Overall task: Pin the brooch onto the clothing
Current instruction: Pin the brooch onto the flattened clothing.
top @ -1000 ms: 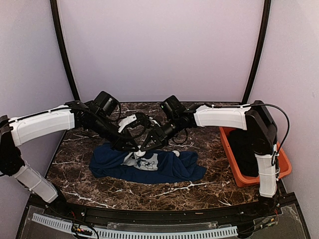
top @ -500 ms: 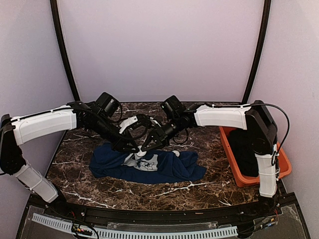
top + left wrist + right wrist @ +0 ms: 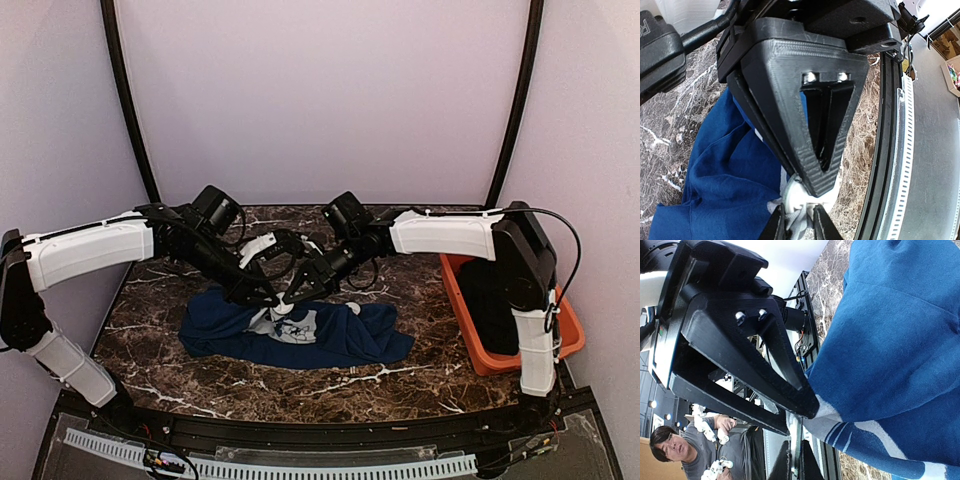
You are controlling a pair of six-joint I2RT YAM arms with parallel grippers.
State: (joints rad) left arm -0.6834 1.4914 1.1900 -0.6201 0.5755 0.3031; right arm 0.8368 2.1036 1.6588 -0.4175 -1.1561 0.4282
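Observation:
The navy clothing [image 3: 330,340] lies crumpled mid-table, its grey-white print [image 3: 292,325] facing up. Both grippers meet just above the print's far edge. My left gripper [image 3: 274,297] is part open at the brooch [image 3: 791,194], a small white disc at its fingertips [image 3: 816,189]. My right gripper [image 3: 292,296] is shut on the brooch [image 3: 890,340], pinching it at its tips [image 3: 809,414]. In the left wrist view the blue clothing [image 3: 725,170] lies left of the brooch. The brooch's face is hidden.
An orange bin [image 3: 452,285] holding a black garment [image 3: 495,300] stands at the right edge of the marble table [image 3: 400,385]. A small pale object [image 3: 353,308] rests on the shirt. A person [image 3: 670,452] stands beyond the table's front.

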